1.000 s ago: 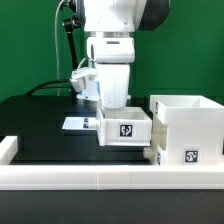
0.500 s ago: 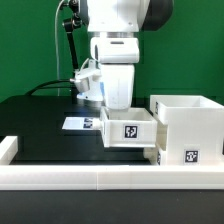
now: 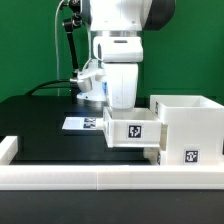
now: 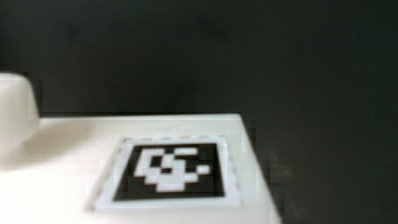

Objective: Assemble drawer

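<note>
In the exterior view my gripper (image 3: 122, 106) reaches down into a small white open-topped tray (image 3: 133, 129) with a square tag on its front. It holds the tray above the black table, and the tray walls hide the fingertips. The tray's right side is right against the tall white casing (image 3: 190, 125), which stands at the exterior view's right with a tag low on its front. In the wrist view a white surface of the tray with its tag (image 4: 173, 168) fills the lower part; my fingers do not show there.
A long low white rail (image 3: 100, 178) runs across the front of the table. The marker board (image 3: 80, 124) lies flat behind the tray at the exterior view's left. A black cable hangs behind the arm.
My gripper has carried the tray toward the exterior view's right.
</note>
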### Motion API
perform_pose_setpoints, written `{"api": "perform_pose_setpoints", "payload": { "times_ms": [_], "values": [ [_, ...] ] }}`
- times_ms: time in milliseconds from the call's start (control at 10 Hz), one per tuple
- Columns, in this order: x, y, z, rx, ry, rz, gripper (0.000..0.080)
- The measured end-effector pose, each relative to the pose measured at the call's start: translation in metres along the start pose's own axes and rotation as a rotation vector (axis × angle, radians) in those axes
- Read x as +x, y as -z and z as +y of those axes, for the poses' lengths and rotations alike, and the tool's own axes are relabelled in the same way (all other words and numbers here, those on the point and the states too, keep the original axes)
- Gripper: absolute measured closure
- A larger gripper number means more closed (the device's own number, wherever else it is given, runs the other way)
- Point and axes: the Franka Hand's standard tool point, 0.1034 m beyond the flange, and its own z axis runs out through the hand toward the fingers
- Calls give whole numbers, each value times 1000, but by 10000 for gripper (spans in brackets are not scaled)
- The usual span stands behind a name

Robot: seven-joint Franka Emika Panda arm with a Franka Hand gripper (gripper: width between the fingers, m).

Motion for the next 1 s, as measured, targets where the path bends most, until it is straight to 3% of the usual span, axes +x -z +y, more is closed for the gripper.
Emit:
{"api": "perform_pose_setpoints", "payload": {
  "times_ms": [400, 500, 1000],
  "values": [
    [1, -6, -2, 9, -1, 4, 755],
    [0, -7, -5, 28, -1, 3, 755],
    [2, -3, -3, 21, 2, 2, 755]
  ]
}}
